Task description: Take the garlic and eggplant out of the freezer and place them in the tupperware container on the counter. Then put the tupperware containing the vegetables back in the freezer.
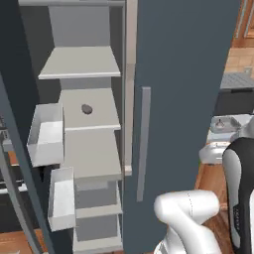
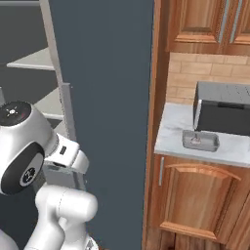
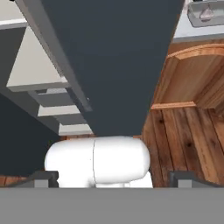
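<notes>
The freezer (image 1: 183, 99) stands open, its pale shelves showing in the left base view. The eggplant (image 1: 87, 109), a small dark lump, lies on a middle shelf. On the counter (image 2: 171, 127) to the right of the freezer (image 2: 107, 97) sits the tupperware container (image 2: 211, 142), with the pinkish garlic (image 2: 196, 140) inside it. In the hand view the container (image 3: 194, 15) and garlic (image 3: 205, 14) lie at the top right. My gripper (image 3: 113, 180) is open, its fingertips (image 3: 43, 178) far apart with nothing between them, held low in front of the freezer.
A grey-black toaster oven (image 2: 224, 113) stands right behind the container. Brown cabinet doors (image 2: 195, 200) run under the counter. Translucent drawers (image 1: 47, 134) hang on the open door at the left. The freezer's bar handle (image 1: 143, 144) runs vertically.
</notes>
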{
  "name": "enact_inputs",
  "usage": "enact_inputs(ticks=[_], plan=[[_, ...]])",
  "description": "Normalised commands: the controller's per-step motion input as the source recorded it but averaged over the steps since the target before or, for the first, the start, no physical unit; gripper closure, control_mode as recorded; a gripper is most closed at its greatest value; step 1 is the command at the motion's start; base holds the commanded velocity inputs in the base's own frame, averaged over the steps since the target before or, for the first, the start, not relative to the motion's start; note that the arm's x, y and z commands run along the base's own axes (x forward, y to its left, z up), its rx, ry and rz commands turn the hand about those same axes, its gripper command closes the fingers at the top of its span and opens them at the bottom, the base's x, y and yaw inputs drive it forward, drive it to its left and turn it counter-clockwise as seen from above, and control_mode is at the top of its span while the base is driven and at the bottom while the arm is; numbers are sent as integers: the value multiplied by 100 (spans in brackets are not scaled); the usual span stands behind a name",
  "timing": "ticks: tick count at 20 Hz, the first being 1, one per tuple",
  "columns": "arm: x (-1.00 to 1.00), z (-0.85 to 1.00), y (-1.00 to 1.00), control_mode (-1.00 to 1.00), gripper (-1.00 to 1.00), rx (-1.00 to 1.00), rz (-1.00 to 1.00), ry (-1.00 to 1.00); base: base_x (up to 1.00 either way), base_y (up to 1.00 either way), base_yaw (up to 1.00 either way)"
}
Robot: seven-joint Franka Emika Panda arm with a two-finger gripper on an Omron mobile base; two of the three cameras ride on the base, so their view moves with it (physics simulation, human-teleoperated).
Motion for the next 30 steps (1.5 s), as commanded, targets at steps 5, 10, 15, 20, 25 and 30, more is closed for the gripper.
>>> enact_inputs(ticks=[5, 10, 15, 20, 25, 30], plan=[[0, 0, 0, 100, -100, 0, 0, 0, 72, 81, -8], [0, 0, 24, -100, -100, -3, 0, -1, 5, 57, -2], [0, 21, 10, -100, -100, 6, 0, -19, 0, 0, 0], [0, 9, 3, -100, -100, 11, 0, -21, 0, 0, 0], [59, 0, 40, -100, -100, 14, 0, -4, 0, 0, 0], [88, 0, 43, -100, -100, 14, 0, 0, 0, 0, 0]])
